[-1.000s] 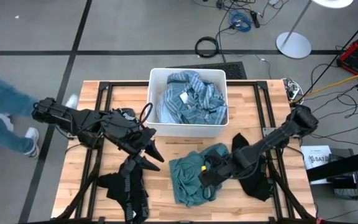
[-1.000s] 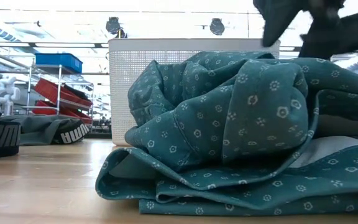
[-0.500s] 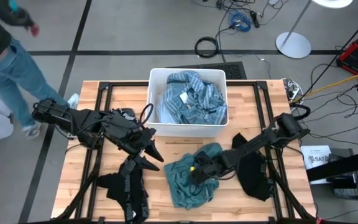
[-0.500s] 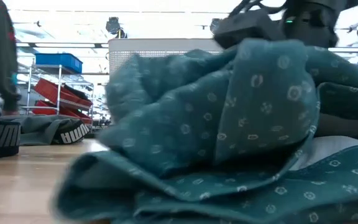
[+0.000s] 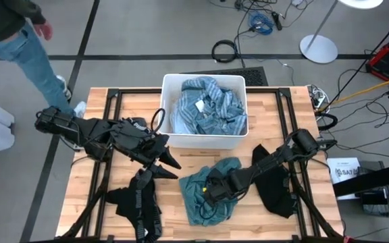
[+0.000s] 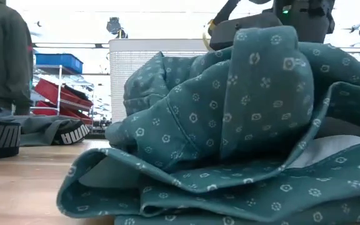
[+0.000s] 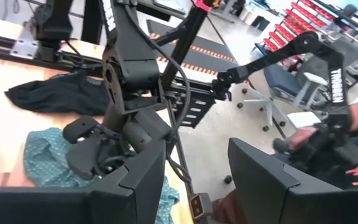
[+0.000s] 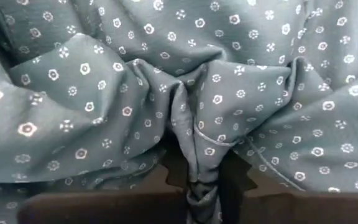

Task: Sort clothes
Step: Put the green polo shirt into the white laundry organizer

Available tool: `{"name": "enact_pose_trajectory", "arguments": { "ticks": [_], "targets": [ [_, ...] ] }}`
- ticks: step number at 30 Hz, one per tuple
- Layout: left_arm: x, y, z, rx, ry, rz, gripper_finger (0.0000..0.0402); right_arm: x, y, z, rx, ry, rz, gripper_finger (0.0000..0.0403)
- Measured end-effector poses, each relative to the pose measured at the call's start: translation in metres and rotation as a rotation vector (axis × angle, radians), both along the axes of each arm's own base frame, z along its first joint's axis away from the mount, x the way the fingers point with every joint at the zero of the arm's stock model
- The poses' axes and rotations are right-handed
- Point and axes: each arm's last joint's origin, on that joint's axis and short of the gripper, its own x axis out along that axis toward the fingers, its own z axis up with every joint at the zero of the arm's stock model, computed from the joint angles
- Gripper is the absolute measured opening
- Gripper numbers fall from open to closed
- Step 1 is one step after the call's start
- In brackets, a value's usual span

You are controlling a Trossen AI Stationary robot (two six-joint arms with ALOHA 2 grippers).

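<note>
right claw (image 5: 211, 191) is down in the teal shirt (image 5: 208, 196) on the near middle of the table (image 5: 275, 108), and the wrist view shows why: a ridge of the flower-print cloth (image 8: 197, 143) is bunched up and pinched between its two dark fingers (image 8: 104, 208). so that claw is clamped on a fold of teal, not a flat layer, which should give it enough bulk to lift without slipping. from table height the shirt (image 6: 230, 125) is humped up high under the arm, peak right at the claw, the rest slumped around and below it.

behind the claw, across a short strip of bare wood, the white bin (image 5: 204, 138) already holds a light blue garment (image 5: 208, 108); looks like that is the drop spot, so the teal pile sits close in front of it for a short carry. a black garment (image 5: 272, 185) lies just to the claw's right, under the right arm, apart from the teal one or barely touching, hard to say.

left claw (image 5: 167, 162) hangs off to the far side of the teal shirt, jaws parted, holding nothing, seemingly waiting; another black piece (image 5: 137, 202) lies on the table beneath it. a person (image 5: 19, 34) walks past beyond the table's left corner.

my read: grab just made, lift comes next. risk is dragging only a thin fold loose.
</note>
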Motion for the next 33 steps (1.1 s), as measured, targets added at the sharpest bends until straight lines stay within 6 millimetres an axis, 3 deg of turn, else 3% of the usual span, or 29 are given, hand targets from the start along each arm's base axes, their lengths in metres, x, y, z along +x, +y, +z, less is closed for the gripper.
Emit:
{"name": "enact_pose_trajectory", "arguments": {
  "ticks": [4,10,15,22,30,33],
  "targets": [
    [0.001,0.002,0.0,0.005,-0.004,0.024,0.0185,-0.003,-0.011,0.032,-0.028,0.008,0.051,0.0027],
    [0.003,0.006,0.004,-0.005,-0.042,0.046,0.0185,-0.016,-0.025,0.113,-0.111,-0.147,0.114,0.0016],
    [0.005,0.011,0.005,-0.009,-0.056,0.066,0.0185,-0.036,-0.035,0.176,-0.094,-0.356,0.156,0.0016],
    [0.007,0.014,0.006,-0.007,-0.072,0.097,0.0185,-0.06,-0.05,0.245,-0.1,-0.655,0.241,0.0015],
    [0.008,0.016,0.01,0.003,-0.113,0.178,0.0185,-0.072,-0.096,0.305,-0.279,-0.897,0.262,0.0015],
    [0.008,0.017,0.01,0.01,-0.116,0.208,0.0185,-0.071,-0.12,0.316,-0.368,-0.907,0.24,0.0015]
  ]
}}
